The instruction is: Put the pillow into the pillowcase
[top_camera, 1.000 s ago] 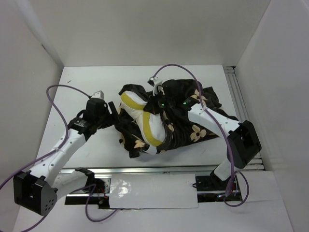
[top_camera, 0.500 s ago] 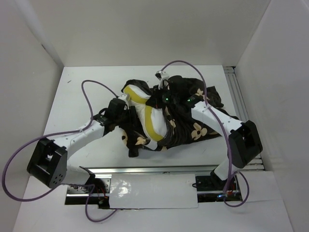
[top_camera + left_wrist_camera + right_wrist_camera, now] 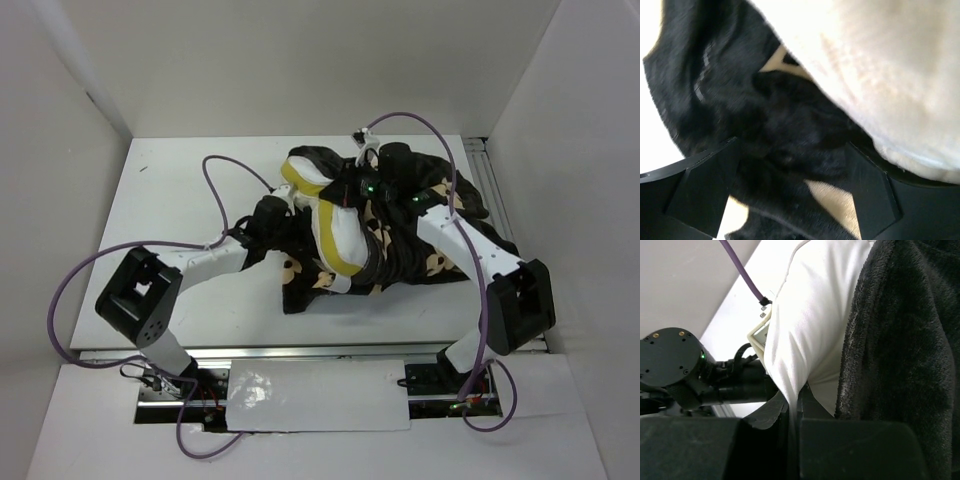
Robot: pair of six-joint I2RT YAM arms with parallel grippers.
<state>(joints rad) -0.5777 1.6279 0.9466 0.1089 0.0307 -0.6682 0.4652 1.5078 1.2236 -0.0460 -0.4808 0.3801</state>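
The white pillow [image 3: 342, 228] with its yellow trim lies half inside the dark flower-printed pillowcase [image 3: 405, 255] at the table's middle. My right gripper [image 3: 352, 190] is over the pillow's far end. In the right wrist view the gripper [image 3: 792, 407] is shut on a pinch of the white pillow [image 3: 815, 325], with the plush pillowcase [image 3: 900, 340] just right of it. My left gripper [image 3: 283, 207] is at the bundle's left edge. In the left wrist view that gripper [image 3: 790, 185] stands wide open, dark pillowcase [image 3: 765, 115] fabric lies between its fingers, and the pillow [image 3: 880, 65] sits above right.
White walls close in the table [image 3: 190, 190] on the left, back and right. A metal rail [image 3: 490, 190] runs along the right side. Purple cables [image 3: 235, 170] arc over both arms. The left arm's joint [image 3: 675, 360] shows close beside the pillow in the right wrist view.
The pillow and pillowcase have shifted right and toward the back with the right gripper. The left arm has swung in and reached right to the bundle's left edge.
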